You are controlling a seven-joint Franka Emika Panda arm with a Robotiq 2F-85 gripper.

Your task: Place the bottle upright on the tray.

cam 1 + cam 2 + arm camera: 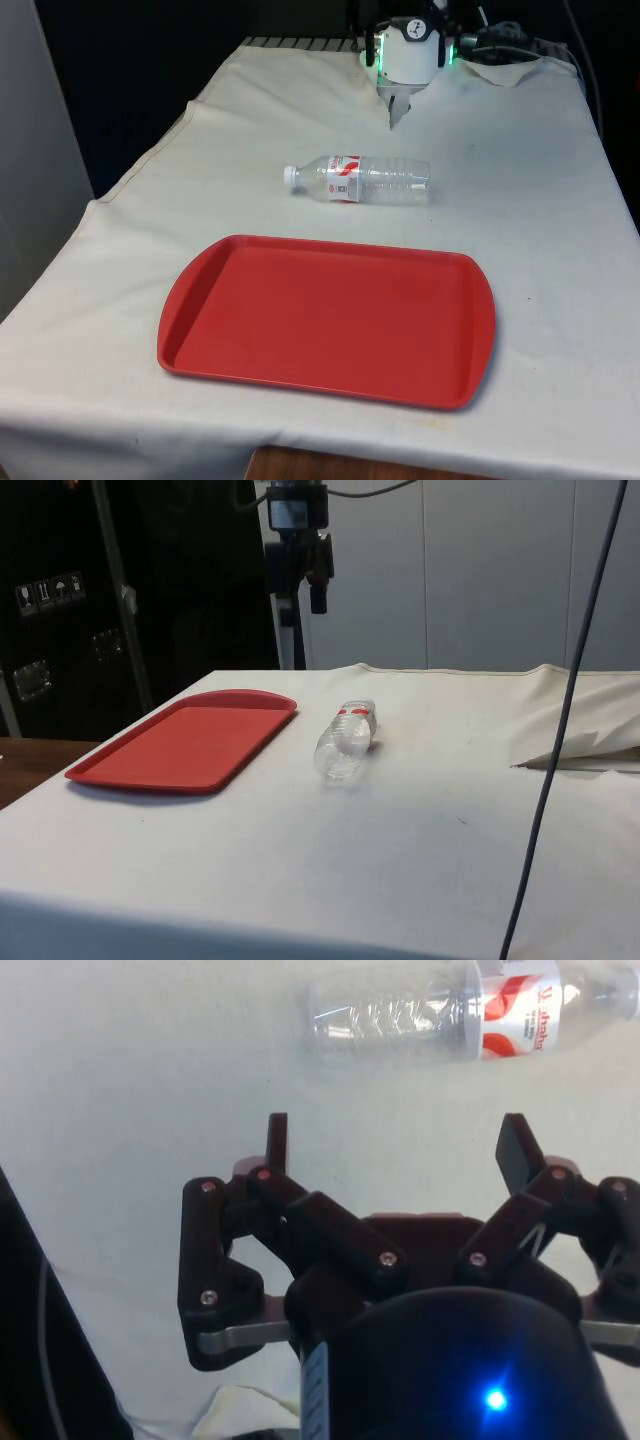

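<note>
While its two black fingers (277, 1143) stand spread wide with nothing between them, the gripper (395, 1145) hangs above the white cloth (540, 230), and we see it pointing straight down at the table's far end in the front view (398, 112). From the side we find the same gripper (318, 598) held high in the air, well clear of the tabletop, on an arm that comes down from above.

Below and ahead of the fingertips lies the clear plastic bottle (470, 1005), on its side on the cloth and apart from the gripper. In the front view the bottle (362, 179) rests crosswise, its white cap (291, 176) toward the front view's left and its red-and-white label just beside the neck.

Nearer to us than the bottle sits the red tray (330, 318), flat on the cloth, near the bottle but not touching it. From the side we see the bottle (345, 741) lying just beside the tray's (190, 742) long edge.
</note>
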